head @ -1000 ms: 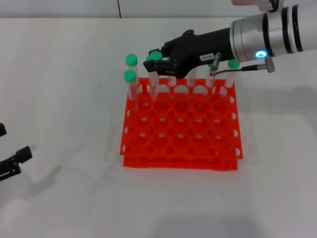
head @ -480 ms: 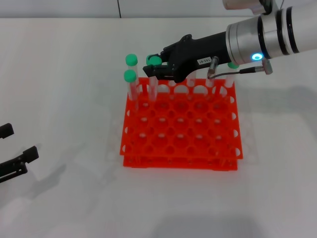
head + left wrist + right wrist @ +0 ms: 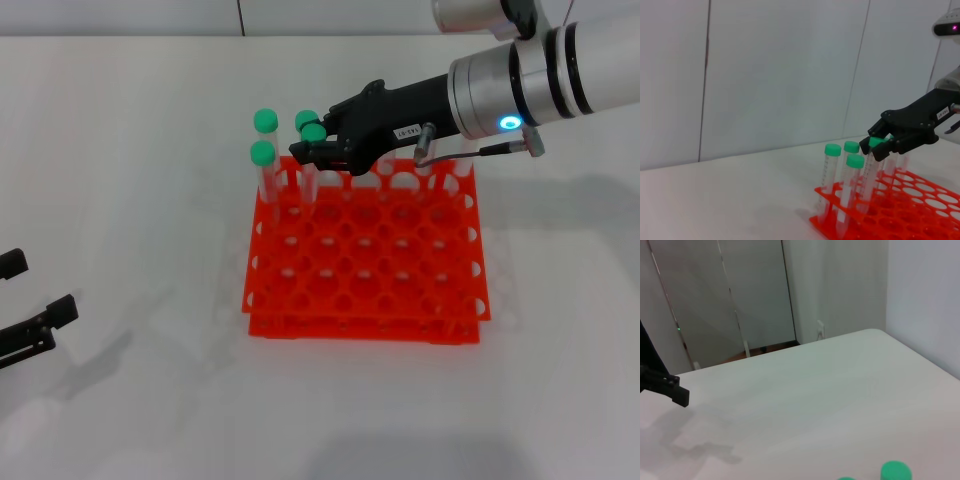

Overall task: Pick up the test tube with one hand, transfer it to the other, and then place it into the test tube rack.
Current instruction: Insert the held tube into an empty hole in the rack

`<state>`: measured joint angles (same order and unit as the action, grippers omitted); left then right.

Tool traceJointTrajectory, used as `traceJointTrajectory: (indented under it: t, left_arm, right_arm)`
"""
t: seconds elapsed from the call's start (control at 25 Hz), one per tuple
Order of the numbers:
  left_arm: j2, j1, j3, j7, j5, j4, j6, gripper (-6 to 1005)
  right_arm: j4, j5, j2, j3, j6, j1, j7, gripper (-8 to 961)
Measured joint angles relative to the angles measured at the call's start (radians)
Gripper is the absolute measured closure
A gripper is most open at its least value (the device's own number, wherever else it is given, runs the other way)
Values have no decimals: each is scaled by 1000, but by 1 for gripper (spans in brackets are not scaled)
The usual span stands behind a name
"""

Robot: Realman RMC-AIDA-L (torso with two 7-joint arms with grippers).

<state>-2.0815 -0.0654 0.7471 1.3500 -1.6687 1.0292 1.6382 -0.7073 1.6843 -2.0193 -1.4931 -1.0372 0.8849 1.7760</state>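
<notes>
One right end effector sits clenched on the test tube, upright at the test tube rack's second row from the back, while the left end effector waits well apart, released

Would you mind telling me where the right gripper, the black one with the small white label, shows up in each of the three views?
Head view: the right gripper reaches in from the right over the back row of the test tube rack, fingertips among the green caps.
Left wrist view: right gripper at the right, above the rack's tubes.
Right wrist view: not visible; only two green caps at the bottom edge.
Shared landmark: the green-capped tubes.
</notes>
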Motion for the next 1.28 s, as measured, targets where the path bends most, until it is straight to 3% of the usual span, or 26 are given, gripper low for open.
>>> traceJointTrajectory:
  t: [0.92, 1.04, 1.28]
  left_arm:
    - [2, 1, -6, -6, 0, -11, 1, 106]
    - [2, 1, -11, -7, 0, -11, 3, 106]
    - [1, 3, -11, -13, 0, -11, 4, 106]
  right_arm:
    - [-21, -5, -1, -15, -8, -7, 0, 637]
    - [-42, -8, 0, -12, -18, -21, 0, 448]
    - [-200, -10, 7, 30, -101, -156, -5, 348]
